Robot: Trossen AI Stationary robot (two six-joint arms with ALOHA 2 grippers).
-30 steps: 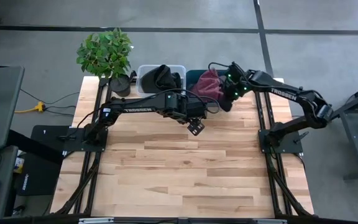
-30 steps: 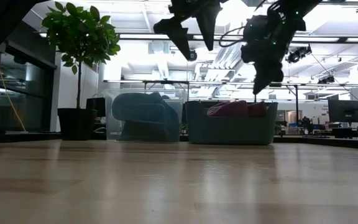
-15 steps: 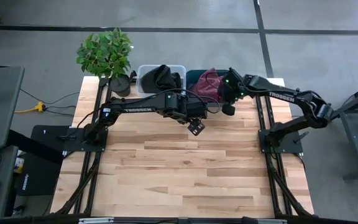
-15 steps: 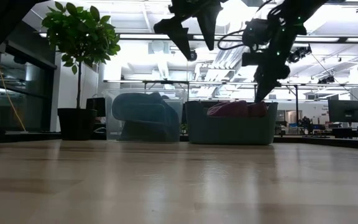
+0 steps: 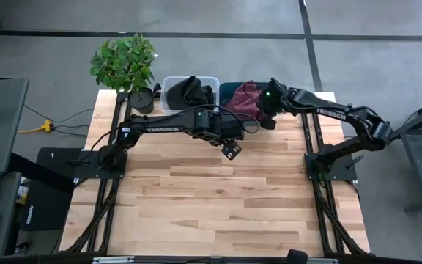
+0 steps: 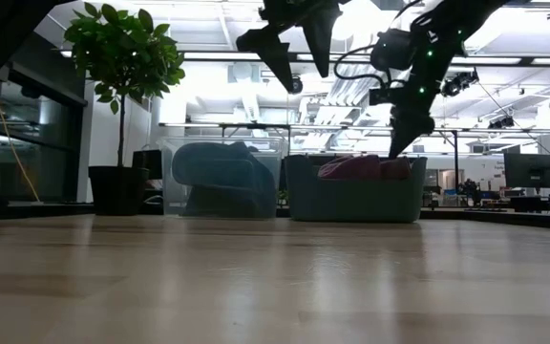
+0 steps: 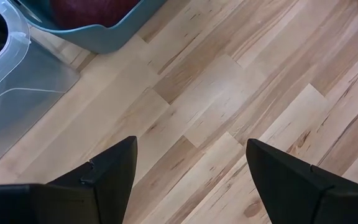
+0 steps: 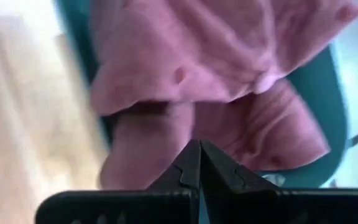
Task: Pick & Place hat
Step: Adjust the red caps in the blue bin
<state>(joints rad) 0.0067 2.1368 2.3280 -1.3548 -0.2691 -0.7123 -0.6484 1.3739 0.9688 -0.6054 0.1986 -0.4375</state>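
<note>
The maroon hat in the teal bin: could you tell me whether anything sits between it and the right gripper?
Nothing visible does. The right gripper, shut, hangs at the near edge of the teal bin, and the maroon hat lies uncovered ahead of its fingertips.

From down at worktop (image 6: 275, 287) level, the wooden surface runs back to a row of things along its far edge: a potted plant (image 6: 122, 72) in a dark pot, a clear bin (image 6: 222, 178) holding a dark hat (image 6: 220, 172), and a teal bin (image 6: 354, 199) with a maroon hat (image 6: 363, 167) heaped above its rim. Overhead, the left gripper (image 6: 289, 53) hangs with its fingers (image 6: 262, 46) spread. The right gripper (image 6: 401, 141) points down above the teal bin, fingers together.
</note>
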